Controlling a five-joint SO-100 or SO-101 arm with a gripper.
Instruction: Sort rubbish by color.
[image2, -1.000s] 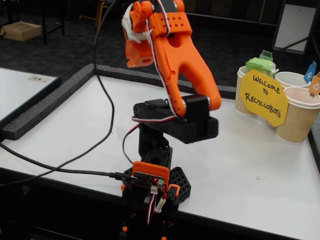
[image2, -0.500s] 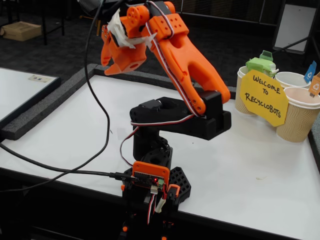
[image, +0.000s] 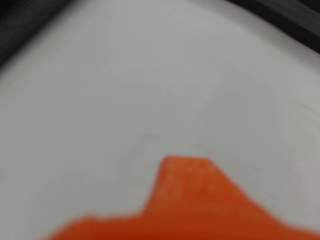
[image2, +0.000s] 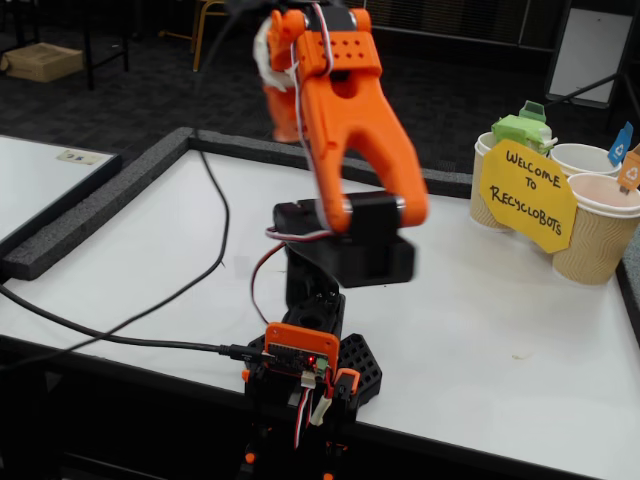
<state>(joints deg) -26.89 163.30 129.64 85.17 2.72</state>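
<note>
One piece of rubbish shows: a light green crumpled lump (image2: 518, 130) resting in the top of a beige paper cup (image2: 483, 205) at the table's right. My orange arm (image2: 350, 120) is folded high over its base. Its gripper (image2: 282, 122) hangs behind the upper arm, above the table's far edge and well left of the cups. The arm hides most of it, so how its jaws stand cannot be made out. The wrist view is blurred. It shows only one orange finger (image: 185, 200) over bare white table (image: 150, 90), with nothing near it.
A yellow "Welcome to Recyclobots" sign (image2: 528, 195) leans on the cups. Two more beige cups (image2: 583, 158) (image2: 598, 235) carry a blue tag (image2: 622, 143) and an orange tag (image2: 632, 168). Black foam edging (image2: 100, 205) rims the table. A black cable (image2: 150, 310) trails left from the base.
The arm swung its gripper out to the left half a second ago. It has now swung back right and is still blurred with motion. The green lump and the cups have not moved.
</note>
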